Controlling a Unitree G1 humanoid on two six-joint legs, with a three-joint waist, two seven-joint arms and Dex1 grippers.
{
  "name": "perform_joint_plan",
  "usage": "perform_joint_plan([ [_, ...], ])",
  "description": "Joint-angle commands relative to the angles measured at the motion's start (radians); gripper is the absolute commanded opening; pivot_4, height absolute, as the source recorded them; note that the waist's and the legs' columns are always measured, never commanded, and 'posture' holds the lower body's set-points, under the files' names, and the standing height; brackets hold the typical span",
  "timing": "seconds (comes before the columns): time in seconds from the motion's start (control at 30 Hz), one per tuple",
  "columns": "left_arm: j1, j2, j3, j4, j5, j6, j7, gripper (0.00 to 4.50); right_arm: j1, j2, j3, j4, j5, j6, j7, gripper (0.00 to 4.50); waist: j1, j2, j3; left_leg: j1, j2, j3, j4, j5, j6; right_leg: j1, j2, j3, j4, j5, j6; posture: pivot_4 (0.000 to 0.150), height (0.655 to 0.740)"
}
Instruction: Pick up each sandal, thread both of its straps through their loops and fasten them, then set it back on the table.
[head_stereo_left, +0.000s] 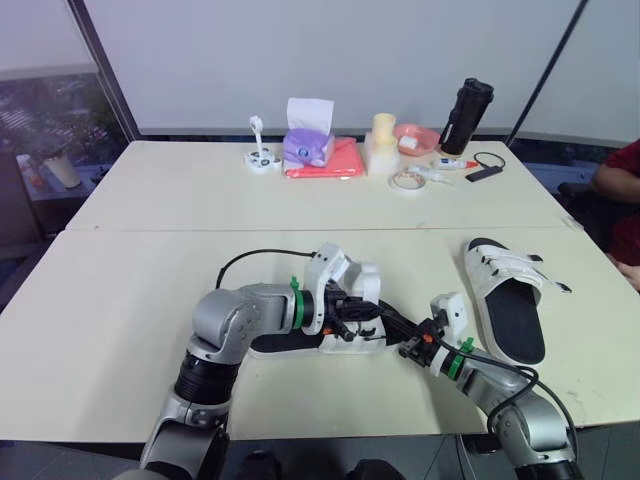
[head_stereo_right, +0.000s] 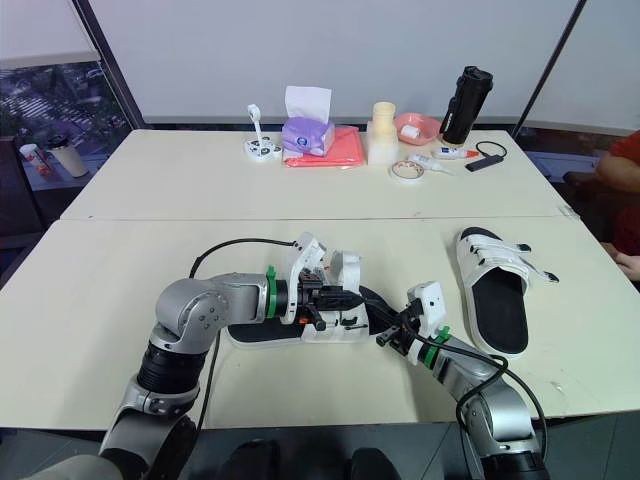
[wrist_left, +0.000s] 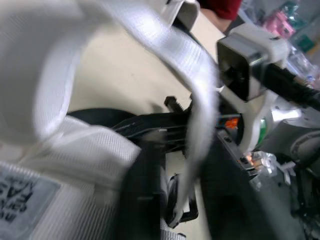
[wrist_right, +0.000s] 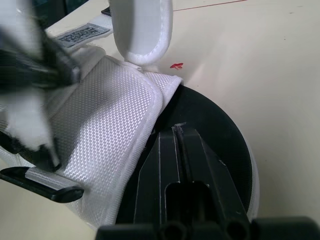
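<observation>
1. The near sandal (head_stereo_left: 285, 345) lies sole down on the front bench (head_stereo_left: 140, 300), close to the middle of its front edge, with 1 arm at either side.
2. The left tool (head_stereo_left: 358, 310) is at the sandal's upper, among the straps. I cannot tell whether it is wide or narrow.
3. 1 white strap (head_stereo_left: 365, 282) stands up in an arch above the upper. In the left wrist view it runs close across the lens.
4. The right tool (wrist_right: 178, 129) is narrow: its 2 fingers (wrist_right: 160, 160) are pressed together, and nothing is visible between them.
5. The right tool's tips rest on the black footbed (wrist_right: 220, 130), right at the edge of the white woven upper (wrist_right: 100, 110).
6. A black plastic loop (wrist_right: 42, 181) lies at the side of that upper.
7. The second sandal (head_stereo_left: 508, 300) lies sole down on the right of the same bench, well apart from the first. 2 white straps cross it, and 2 strap ends stick out past its right side.
8. The far bench carries a purple tissue pack (head_stereo_left: 308, 145), a red cloth (head_stereo_left: 335, 160), a pink bowl (head_stereo_left: 417, 137), a tape roll (head_stereo_left: 407, 180) and a black bottle (head_stereo_left: 466, 115).
9. A person's red sleeve (head_stereo_left: 620, 170) shows at the right edge.
</observation>
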Motion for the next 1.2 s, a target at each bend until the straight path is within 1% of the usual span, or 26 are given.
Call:
perform_joint_plan([
  [0.03,0.001,-0.031,0.039,-0.031,-0.041,0.025,0.038,0.02,0.049,0.002,0.086,0.106,-0.036,0.092,0.013,0.0,0.0,0.0,0.0,0.001,0.0,0.0,0.0,0.0,0.0,0.0,0.0,0.0,0.0,0.0,0.0,0.15,0.74],
  [0.1,0.002,-0.066,0.084,-0.02,-0.073,0.049,0.061,0.02,0.048,0.002,0.085,0.109,-0.037,0.09,0.013,0.0,0.0,0.0,0.0,0.001,0.0,0.0,0.0,0.0,0.0,0.001,0.0,0.0,0.0,0.0,0.0,0.15,0.74],
  [0.2,-0.012,-0.138,0.19,0.009,-0.126,0.103,0.109,0.02,0.046,0.003,0.084,0.111,-0.038,0.089,0.012,0.0,-0.001,0.0,0.0,0.002,0.0,0.0,0.0,0.0,0.0,0.001,0.0,0.0,0.0,0.0,0.0,0.15,0.74],
  [0.33,-0.019,-0.166,0.258,0.038,-0.161,0.143,0.139,0.02,0.046,0.005,0.084,0.109,-0.038,0.089,0.01,0.0,-0.002,0.0,0.0,0.002,0.0,0.0,0.0,0.0,0.0,0.001,0.0,0.0,0.0,0.0,0.0,0.15,0.74],
  [0.53,0.005,-0.144,0.25,0.075,-0.176,0.153,0.128,0.02,0.045,0.007,0.084,0.11,-0.039,0.088,0.009,0.0,-0.002,0.0,0.0,0.002,0.0,0.001,0.0,0.0,0.0,0.001,0.0,0.0,0.0,0.0,0.0,0.15,0.74],
  [0.6,0.01,-0.153,0.271,0.09,-0.199,0.173,0.128,0.02,0.045,0.009,0.084,0.111,-0.039,0.087,0.007,0.0,-0.002,0.0,0.0,0.002,0.0,0.001,0.0,0.0,0.0,0.001,0.0,0.001,0.0,0.0,0.0,0.15,0.74],
  [0.77,0.019,-0.145,0.267,0.106,-0.229,0.204,0.123,0.02,0.046,0.009,0.084,0.111,-0.04,0.087,0.007,0.0,-0.002,0.0,0.0,0.002,0.0,0.001,0.0,0.0,-0.001,0.001,0.0,0.001,0.0,0.0,0.0,0.15,0.74],
  [1.07,0.022,-0.105,0.176,0.14,-0.192,0.099,0.113,0.02,0.053,0.007,0.083,0.105,-0.039,0.088,0.006,0.0,-0.002,0.0,0.0,0.002,0.0,0.001,0.0,0.0,-0.001,0.001,0.0,0.001,0.0,0.0,0.0,0.15,0.74],
  [1.2,-0.017,-0.145,0.268,0.187,-0.261,0.119,0.118,0.02,0.055,0.007,0.083,0.103,-0.039,0.087,0.005,0.0,-0.001,0.0,0.0,0.002,0.0,0.001,0.0,0.0,-0.001,0.002,0.0,0.001,0.0,0.0,0.0,0.15,0.74],
])
